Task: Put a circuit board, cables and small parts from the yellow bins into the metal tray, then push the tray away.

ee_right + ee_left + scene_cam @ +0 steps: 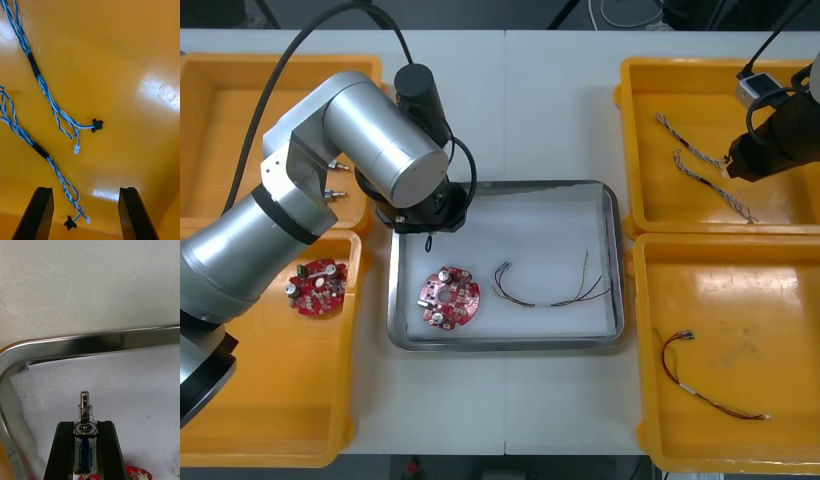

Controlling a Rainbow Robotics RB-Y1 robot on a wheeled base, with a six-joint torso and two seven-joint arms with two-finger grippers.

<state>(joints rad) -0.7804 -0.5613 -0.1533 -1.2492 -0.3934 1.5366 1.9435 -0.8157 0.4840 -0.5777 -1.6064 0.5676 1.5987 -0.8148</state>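
Your left jaws are opening around a part (84, 427), a small blue-bodied metal piece whose spring and pin stand up past the fingertips. They hang over the tray (612, 250), just inside its far left corner, with the white liner (131, 390) below and the rim (93, 343) just beyond. I judge the step in hand to be setting this part down in the tray.

Keep the part close to the liner as you open. Dropped from higher up, it would likely bounce or roll, since the pin and spring are round. Mind the board (448, 298) lying in the tray. Its red edge shows close beside the jaws in the left wrist view, so release on bare liner between board and rim, not on the board. Stay off the rim too, because a part set on that sloped metal could slide. Open fully, then lift straight up so the fingers do not drag the part along. The cable (550, 287) lies in the tray's right half, well apart from your spot.

Your right jaws stand open above the far right bin (640, 130), over the blue and white cables (56, 112). The connector end of one cable lies between the fingers. That arm can wait while you finish the placement.
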